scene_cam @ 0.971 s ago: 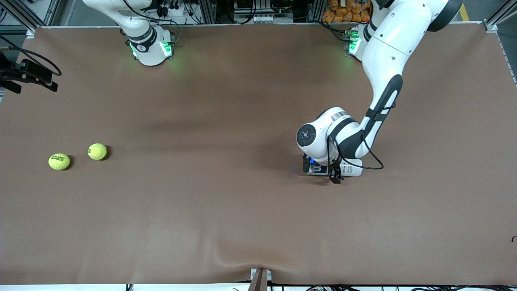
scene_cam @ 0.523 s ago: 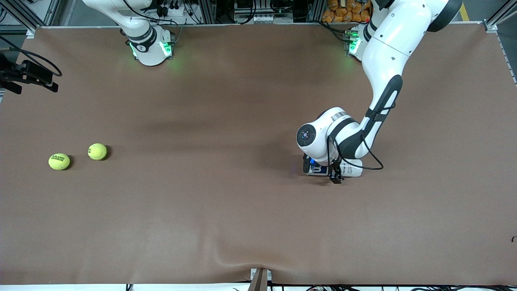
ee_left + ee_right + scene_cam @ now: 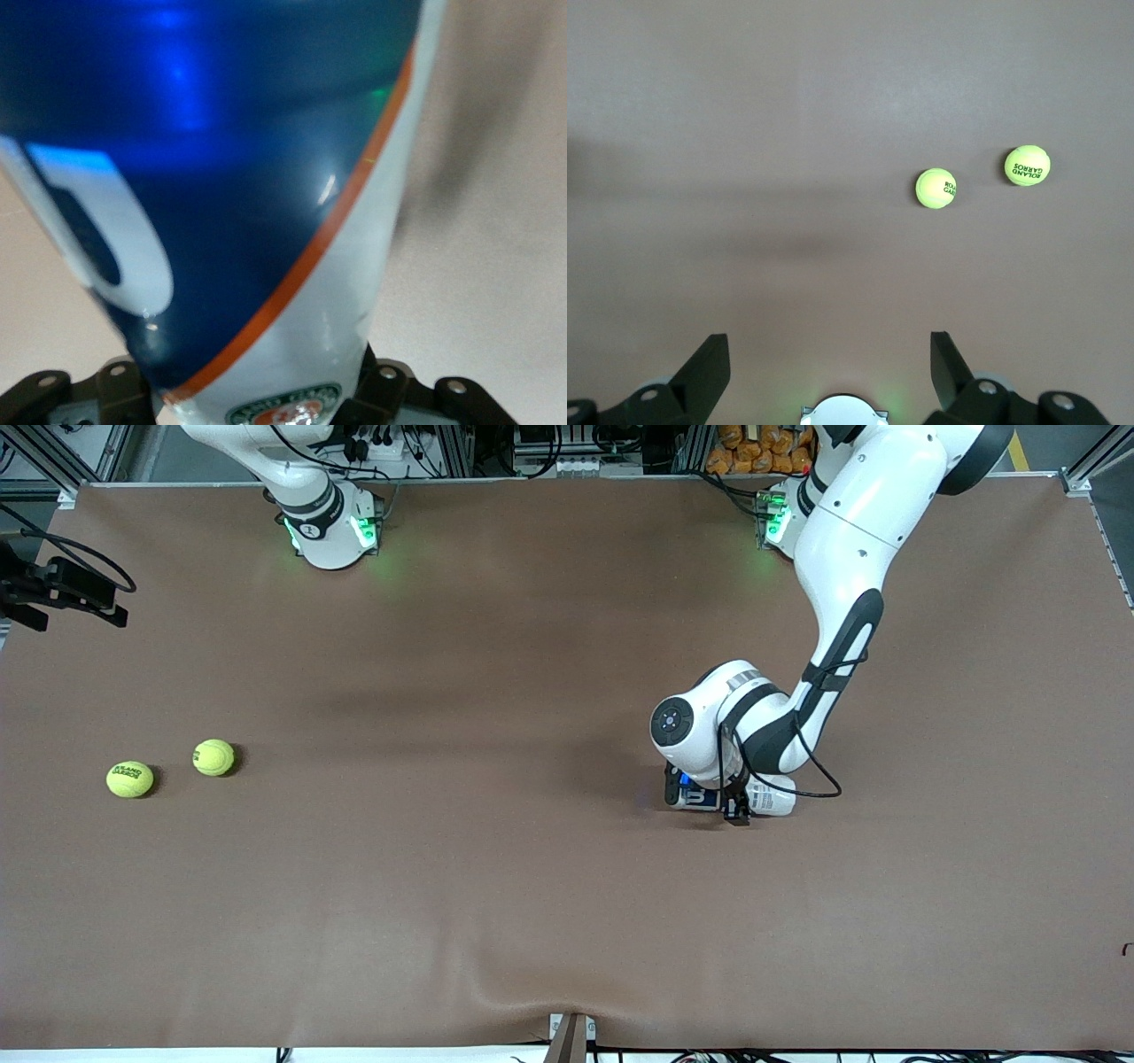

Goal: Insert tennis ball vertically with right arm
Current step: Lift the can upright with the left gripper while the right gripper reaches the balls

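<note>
Two yellow-green tennis balls lie near the right arm's end of the table, one and the other beside it; both show in the right wrist view. A blue and white tennis ball can with an orange stripe lies on its side near the left arm's end. My left gripper is down on the can and shut on it. The can fills the left wrist view, with black fingers against its sides. My right gripper is open and empty, high over the table, and waits.
The brown mat covers the whole table. The right arm's base and the left arm's base stand at the table's back edge. My black right gripper with its cable shows at the edge by the right arm's end.
My left gripper has shifted very slightly at the can. The balls and the right arm have not moved.
</note>
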Available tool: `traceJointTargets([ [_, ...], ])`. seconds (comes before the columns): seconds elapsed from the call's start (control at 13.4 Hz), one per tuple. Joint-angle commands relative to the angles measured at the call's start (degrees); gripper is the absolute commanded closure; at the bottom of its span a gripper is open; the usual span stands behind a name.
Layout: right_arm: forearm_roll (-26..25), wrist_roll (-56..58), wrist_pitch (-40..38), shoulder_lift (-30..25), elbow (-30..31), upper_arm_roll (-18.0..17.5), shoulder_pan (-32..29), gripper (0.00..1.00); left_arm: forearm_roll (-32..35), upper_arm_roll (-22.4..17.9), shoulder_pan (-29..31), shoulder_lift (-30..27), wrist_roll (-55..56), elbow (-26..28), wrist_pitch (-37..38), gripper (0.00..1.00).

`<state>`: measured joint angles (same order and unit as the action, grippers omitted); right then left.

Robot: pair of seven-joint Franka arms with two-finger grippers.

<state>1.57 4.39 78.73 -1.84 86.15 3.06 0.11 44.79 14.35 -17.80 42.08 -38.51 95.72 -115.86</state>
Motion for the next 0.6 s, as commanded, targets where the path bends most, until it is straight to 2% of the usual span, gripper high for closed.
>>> traceJointTargets([
  [0.0,0.8,0.53,-0.77,0.43,-1.07,-0.33,-0.81,0.0,0.31,0.5,0.39,-0.07,0.98,-0.8,-0.86,0.23],
  [0.15,0.8,0.53,-0.77,0.43,-1.07,-0.33,-0.81,0.0,-2.23,0.68,-0.3,-0.07,1.86,-2.19,-0.86,0.23],
  [0.37,0.8,0.53,-0.77,0.43,-1.07,-0.33,-0.81,0.0,-7.59,3.13,-0.48,-1.03,2.12,-5.09,-0.86,0.23],
  [0.52,0.8,0.53,-0.77,0.43,-1.07,-0.33,-0.81,0.0,-15.74,5.33,-1.01,-0.51,3.08,-10.0,-0.86,0.23],
])
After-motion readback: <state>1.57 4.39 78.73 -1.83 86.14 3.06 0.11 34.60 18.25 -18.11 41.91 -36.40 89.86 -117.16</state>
